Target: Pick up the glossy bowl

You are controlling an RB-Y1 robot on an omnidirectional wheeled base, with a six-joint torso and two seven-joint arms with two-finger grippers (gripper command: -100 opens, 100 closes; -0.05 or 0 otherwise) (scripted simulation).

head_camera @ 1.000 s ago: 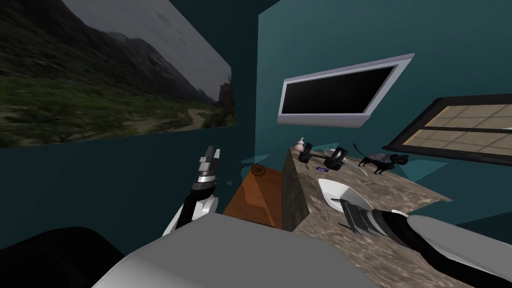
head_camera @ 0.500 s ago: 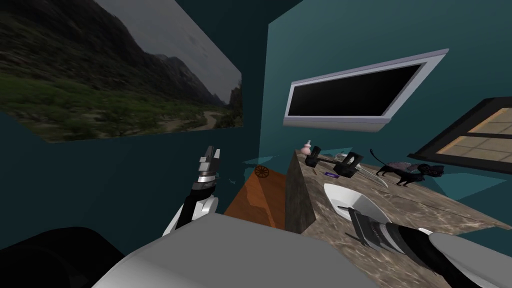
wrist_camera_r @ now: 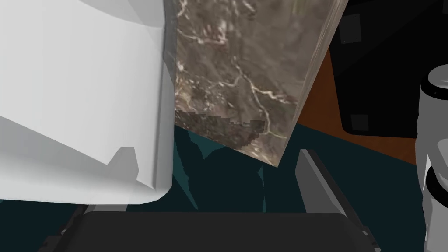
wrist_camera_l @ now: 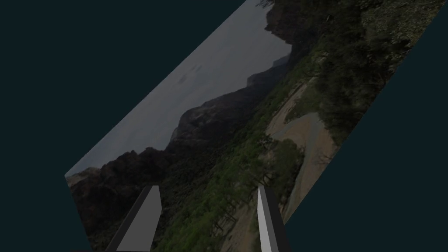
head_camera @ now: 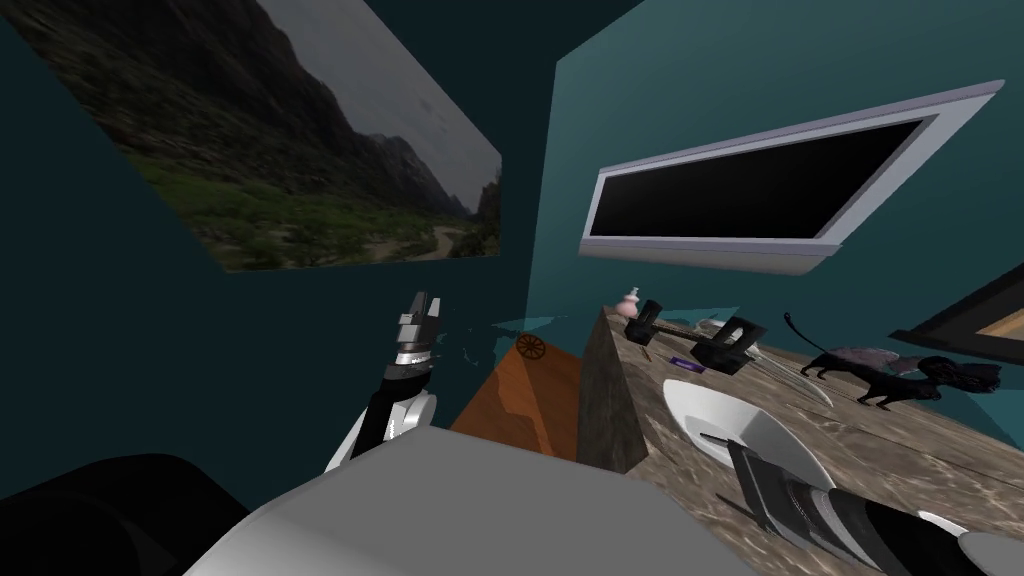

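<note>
Right gripper (wrist_camera_r: 215, 151): fingers spread wide, nothing clamped. One finger (wrist_camera_r: 124, 161) shows against the wall of the white bowl (wrist_camera_r: 65, 87), the other stands outside it, so the bowl's rim runs between the two. Can't tell whether the near finger touches the wall. Past the rim is the brown marbled counter (wrist_camera_r: 227, 65).

Head view: right gripper (head_camera: 738, 462) at lower right of frame, reaching from the bottom right corner, tip over the near side of the bowl (head_camera: 700, 410). Bowl sits upright on the counter (head_camera: 900, 450), close to the counter's left edge, right of centre in the lower half.

Beyond the bowl, toward mid-right: black tool (head_camera: 690, 335) lying flat, small pink bottle (head_camera: 630, 300) at the counter's far corner, black cat figurine (head_camera: 900, 375) to the right, well apart from the bowl. Left of the counter's edge, an orange-brown surface (head_camera: 515, 400) with a small wheel (head_camera: 530, 347) on it.

Left gripper (head_camera: 418, 320) is raised at centre-left of frame, pointing up, away from the counter. In its wrist view, the left gripper (wrist_camera_l: 208, 188) has its fingers wide apart and empty.
</note>
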